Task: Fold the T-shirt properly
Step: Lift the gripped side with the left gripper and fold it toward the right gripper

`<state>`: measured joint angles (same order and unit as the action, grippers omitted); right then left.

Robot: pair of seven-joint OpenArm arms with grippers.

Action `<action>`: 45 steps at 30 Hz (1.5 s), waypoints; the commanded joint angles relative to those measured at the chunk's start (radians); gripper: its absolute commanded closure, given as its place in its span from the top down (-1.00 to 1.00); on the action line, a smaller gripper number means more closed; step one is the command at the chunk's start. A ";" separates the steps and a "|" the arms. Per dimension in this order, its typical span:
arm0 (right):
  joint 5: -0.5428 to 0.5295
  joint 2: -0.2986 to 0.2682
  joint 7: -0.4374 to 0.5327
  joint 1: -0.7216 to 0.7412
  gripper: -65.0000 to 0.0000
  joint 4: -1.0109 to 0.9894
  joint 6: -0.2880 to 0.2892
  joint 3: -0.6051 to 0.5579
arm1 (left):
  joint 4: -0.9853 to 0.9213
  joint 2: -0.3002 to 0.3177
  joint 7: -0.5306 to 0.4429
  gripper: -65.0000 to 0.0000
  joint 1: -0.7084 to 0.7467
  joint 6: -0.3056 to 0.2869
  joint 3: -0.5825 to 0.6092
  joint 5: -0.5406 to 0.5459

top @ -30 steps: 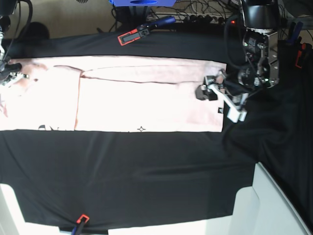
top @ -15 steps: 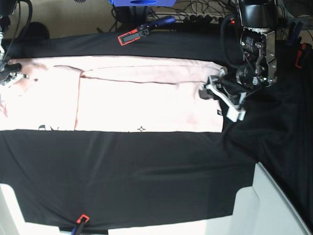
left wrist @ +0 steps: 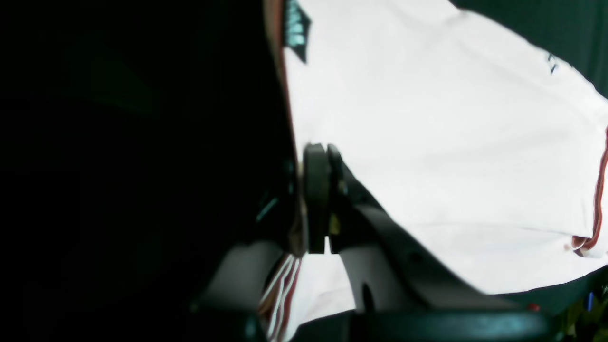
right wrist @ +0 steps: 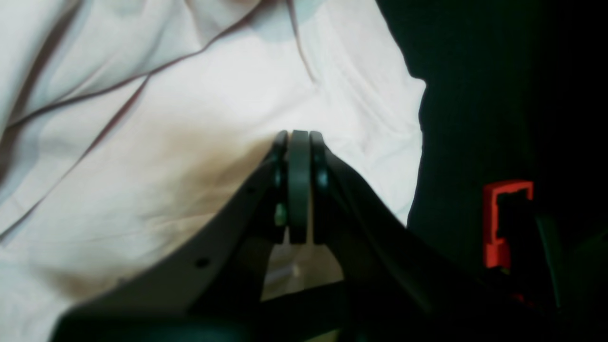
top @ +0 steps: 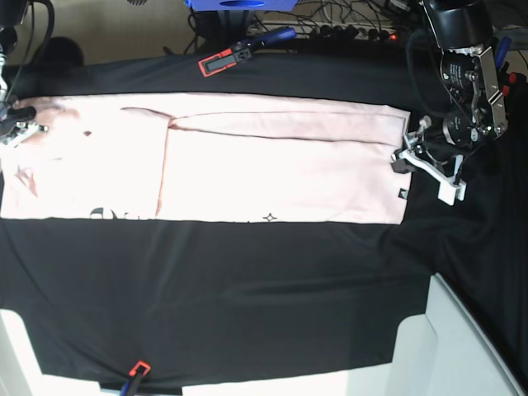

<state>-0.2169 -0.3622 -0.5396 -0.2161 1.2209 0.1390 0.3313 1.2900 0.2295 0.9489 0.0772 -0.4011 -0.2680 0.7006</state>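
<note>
Soft matt cotton T-shirt (top: 247,165) lies on a smooth black cloth (top: 247,289).

T-shirt (top: 247,161) on table cloth (top: 247,289), tools at either end

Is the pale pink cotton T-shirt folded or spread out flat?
Partly folded: the pale pink cotton T-shirt lies as a long band, with layered edges overlapping on the black table cloth.

Pale pink T-shirt (top: 247,165) flat, folded to long strip; black print along near edge.
</note>
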 commanded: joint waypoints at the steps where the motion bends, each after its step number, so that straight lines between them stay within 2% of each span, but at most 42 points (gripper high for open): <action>1: 0.001 -0.021 0.019 0.013 -0.99 0.018 -0.003 0.007 | 0.026 0.008 -0.009 -1.00 -0.009 -0.009 -0.001 0.015; 6: 0.001 -0.021 0.019 0.010 -0.99 0.018 -0.003 0.007 | 0.124 0.009 -0.008 -1.00 0.028 -0.006 -0.066 0.015; 11: 0.001 -0.021 0.019 0.011 -0.99 0.018 -0.003 0.007 | 0.320 0.029 -0.008 -1.00 0.086 0.127 -0.090 0.015; 13: 0.001 -0.021 0.019 0.013 -0.99 0.018 -0.003 0.007 | 0.417 0.028 0.018 -1.00 0.106 0.153 -0.089 0.015; 15: 0.001 -0.021 0.019 0.016 -0.99 0.018 -0.003 0.007 | 0.483 0.023 0.092 -1.00 0.103 0.163 -0.080 0.017; 17: 0.001 -0.021 0.019 0.016 -0.99 0.018 -0.003 0.007 | 0.529 0.001 0.143 -1.00 0.102 0.163 -0.043 0.015; 21: 0.001 -0.021 0.019 0.016 -0.99 0.018 -0.003 0.007 | 0.546 -0.037 0.157 -1.00 0.082 0.167 0.089 0.015; 26: 0.001 -0.021 0.019 0.014 -0.99 0.018 -0.003 0.007 | 0.540 -0.081 0.152 -1.00 0.034 0.268 0.313 0.015; 32: 0.001 -0.021 0.019 0.010 -0.99 0.018 -0.003 0.007 | 0.422 -0.158 0.155 -1.00 -0.037 0.276 0.510 0.015; 38: 0.001 -0.021 0.019 0.010 -0.99 0.018 -0.003 0.007 | 0.293 -0.207 0.150 -1.00 -0.083 0.276 0.591 0.014; 45: 0.001 -0.021 0.019 0.013 -0.99 0.018 -0.003 0.007 | 0.267 -0.232 0.135 -1.00 -0.123 0.276 0.625 0.014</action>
<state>-0.2169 -0.3622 -0.5396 -0.2134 1.2213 0.1390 0.3313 1.5414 0.0051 1.1046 -0.0250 -0.1196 0.3546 0.6933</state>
